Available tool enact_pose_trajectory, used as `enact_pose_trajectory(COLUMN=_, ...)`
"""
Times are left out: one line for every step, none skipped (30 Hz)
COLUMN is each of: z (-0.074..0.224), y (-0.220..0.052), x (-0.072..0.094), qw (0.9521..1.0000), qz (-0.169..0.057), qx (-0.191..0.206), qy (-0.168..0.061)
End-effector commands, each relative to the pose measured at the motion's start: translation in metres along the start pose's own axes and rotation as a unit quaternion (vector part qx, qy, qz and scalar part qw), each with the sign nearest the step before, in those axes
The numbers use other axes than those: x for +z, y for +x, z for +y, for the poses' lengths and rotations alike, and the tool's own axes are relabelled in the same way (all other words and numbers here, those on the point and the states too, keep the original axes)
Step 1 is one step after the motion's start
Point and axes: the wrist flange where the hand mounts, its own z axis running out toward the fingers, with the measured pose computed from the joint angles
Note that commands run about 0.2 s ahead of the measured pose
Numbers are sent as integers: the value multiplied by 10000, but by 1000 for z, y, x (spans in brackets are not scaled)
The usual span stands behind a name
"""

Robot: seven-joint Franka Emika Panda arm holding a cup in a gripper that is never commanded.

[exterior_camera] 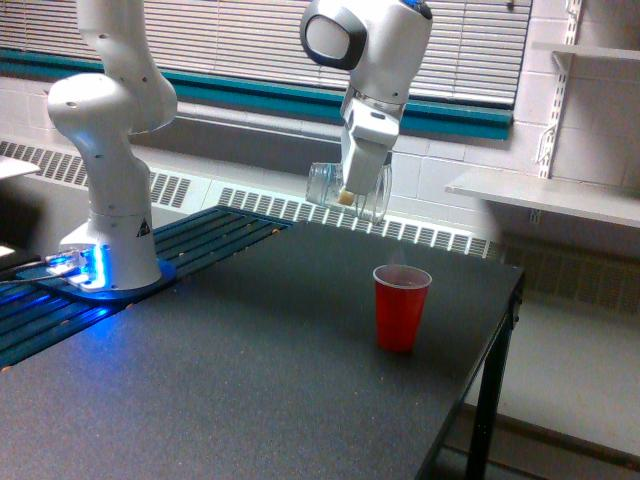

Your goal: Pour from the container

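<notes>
The gripper is clamped on the clear cup, with one white finger lying across the cup's near side. The cup is held tipped well over onto its side, its base toward the exterior view's left and its mouth toward the exterior view's right and slightly down. The finger's small pale tip shows low against the cup's wall; how much remains inside cannot be told. The cup hangs in the air well above the table, in front of the wall vent.

Below it and toward the exterior view's right stands a red cup, upright on the dark tabletop near the far right corner. Its white inner rim is visible. The clear cup's mouth is above and to the left of the red cup, well apart from it in height. A faint blurred smudge sits just over the red cup's rim; what it is cannot be told.

The white arm descends from its large upper joint to the gripper. Its base stands on the table's left side, with a blue light glowing at its foot. Behind are closed window blinds with a teal sill, and white shelves on the right wall.
</notes>
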Motion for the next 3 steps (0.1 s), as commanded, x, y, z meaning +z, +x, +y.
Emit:
enact_pose_trajectory(z=-6, y=-1, x=-3, qw=10000, qz=20, qx=12, qy=33)
enact_pose_trajectory(z=-8, y=-2, x=-3, qw=10000, qz=34, qx=39, qy=39)
enact_pose_trajectory(z=-9, y=-3, x=-3, qw=10000, qz=45, qx=65, qy=45)
